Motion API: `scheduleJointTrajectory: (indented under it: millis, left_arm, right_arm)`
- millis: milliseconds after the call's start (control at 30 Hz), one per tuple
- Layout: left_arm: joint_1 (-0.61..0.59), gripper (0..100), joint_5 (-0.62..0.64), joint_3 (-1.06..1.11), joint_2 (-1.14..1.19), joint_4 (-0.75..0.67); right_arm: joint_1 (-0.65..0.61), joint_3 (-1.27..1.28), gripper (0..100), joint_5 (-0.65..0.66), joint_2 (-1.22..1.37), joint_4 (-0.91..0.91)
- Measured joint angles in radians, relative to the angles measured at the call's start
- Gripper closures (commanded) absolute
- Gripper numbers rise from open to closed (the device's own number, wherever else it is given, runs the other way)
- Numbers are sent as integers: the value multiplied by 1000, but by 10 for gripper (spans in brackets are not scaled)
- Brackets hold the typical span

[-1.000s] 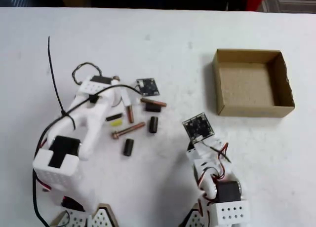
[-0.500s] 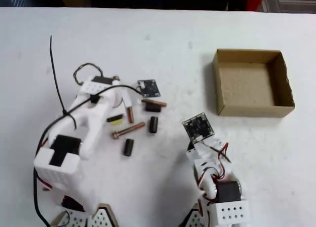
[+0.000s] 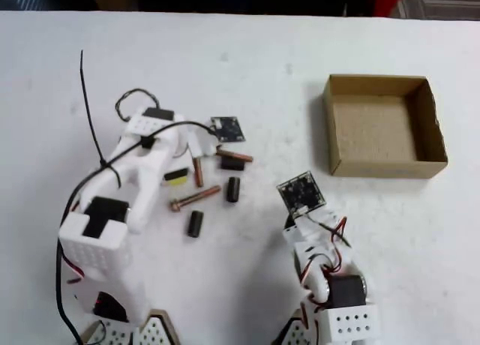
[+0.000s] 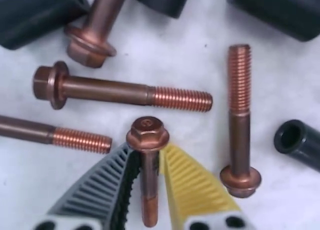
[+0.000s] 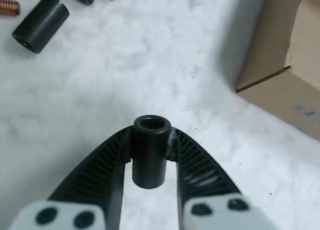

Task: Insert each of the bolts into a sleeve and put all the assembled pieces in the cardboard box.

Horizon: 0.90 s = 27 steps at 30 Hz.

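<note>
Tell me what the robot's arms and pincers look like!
Both arms are blocky white plastic with black motors. The left arm carries a long black cable; the right arm has red and black wires. Each wrist bears a small square black board. The left pincer has a grey ribbed finger and a yellow finger; the right pincer is all black.

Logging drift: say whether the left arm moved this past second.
Yes: the left arm shifted slightly toward the far edge of the table and the cardboard box.
</note>
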Motion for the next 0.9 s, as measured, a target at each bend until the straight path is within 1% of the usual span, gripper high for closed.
scheduleJointTrajectory:
  millis: [467,567,833,900]
  left_arm:
    - [5,976,0,0,-18,5]
    - [5,976,-2,0,-44,38]
    - [17,976,0,2,-152,196]
    - [17,976,52,2,-172,212]
  right_arm:
    - [0,0,978,0,0,0]
    - [0,0,978,0,0,0]
    - [0,0,978,0,0,0]
    - [0,0,978,0,0,0]
